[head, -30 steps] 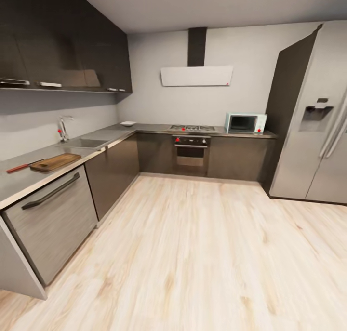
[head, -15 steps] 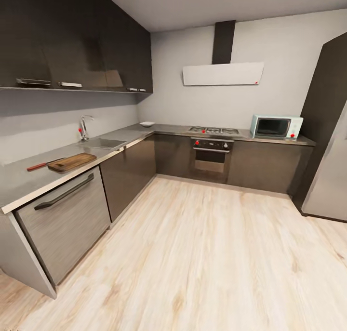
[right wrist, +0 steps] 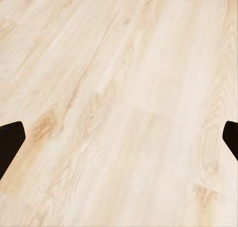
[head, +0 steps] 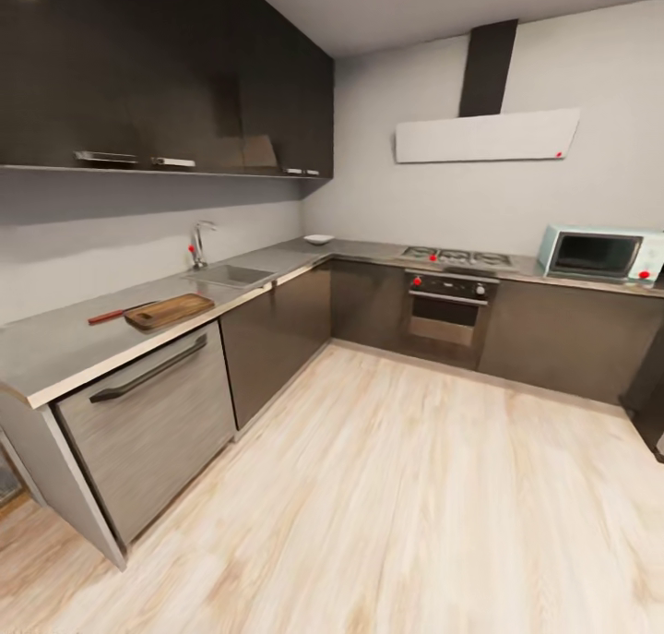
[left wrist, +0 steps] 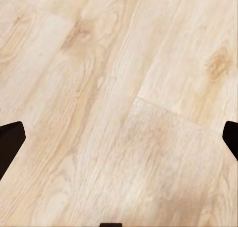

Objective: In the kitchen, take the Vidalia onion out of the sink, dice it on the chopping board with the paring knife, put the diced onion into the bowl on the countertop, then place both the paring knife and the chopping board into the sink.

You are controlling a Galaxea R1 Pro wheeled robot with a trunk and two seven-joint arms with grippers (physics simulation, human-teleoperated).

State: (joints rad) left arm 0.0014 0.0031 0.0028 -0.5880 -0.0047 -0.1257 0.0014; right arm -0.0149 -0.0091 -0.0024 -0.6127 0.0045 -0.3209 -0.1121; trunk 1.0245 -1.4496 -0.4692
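The grey L-shaped countertop (head: 65,339) runs along the left wall and the back. On it lies the dark-brown chopping board (head: 170,311), with the red-handled paring knife (head: 108,317) just beyond its left end. Farther along is the steel sink (head: 234,274) with its chrome faucet (head: 197,244); the onion inside it is hidden by the basin wall. The white bowl (head: 318,239) sits near the corner of the counter. My left gripper (left wrist: 119,138) and right gripper (right wrist: 119,138) both hang open over bare wooden floor, dark fingertips (left wrist: 9,142) at the frame edges, nothing between them.
A dishwasher front (head: 152,426) sits below the board. An oven with hob (head: 449,297) and a microwave (head: 598,254) stand along the back wall. Dark wall cabinets (head: 166,71) hang over the counter. Pale wood floor (head: 397,505) spreads wide between me and the counters.
The whole head view has swung leftward, so the counter, sink and oven sit further right in the picture and the fridge has left it. Nothing on the counter moved.
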